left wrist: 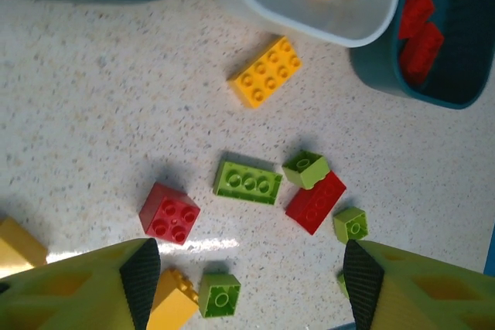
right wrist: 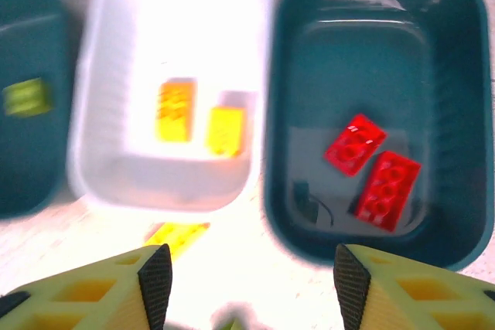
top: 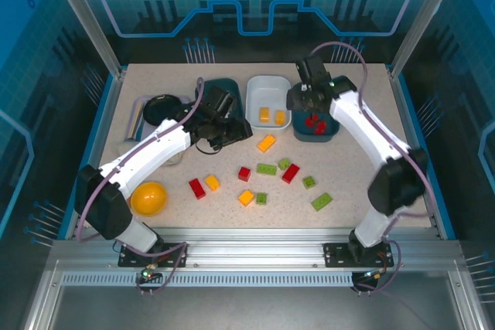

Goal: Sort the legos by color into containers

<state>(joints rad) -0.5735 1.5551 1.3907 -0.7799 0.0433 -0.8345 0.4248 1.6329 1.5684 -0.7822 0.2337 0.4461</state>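
Loose legos lie mid-table: yellow bricks [top: 266,143], red ones [top: 244,173] [top: 291,173] [top: 197,188], and green ones [top: 267,168] [top: 322,201]. The white tray [top: 255,90] holds two yellow bricks [right wrist: 176,110]. Two red bricks [right wrist: 354,144] lie in the right teal tray [right wrist: 456,75]. A green brick [right wrist: 25,96] sits in the left teal tray [top: 230,84]. My left gripper [left wrist: 251,291] hovers open above the scattered bricks, a small green one [left wrist: 220,294] below it. My right gripper [right wrist: 254,287] is open and empty over the near edges of the white and right teal trays.
A yellow bowl [top: 148,198] sits at the near left beside the left arm. A black round dish [top: 158,106] stands at the far left. Raised rails edge the table on the left, right and near sides.
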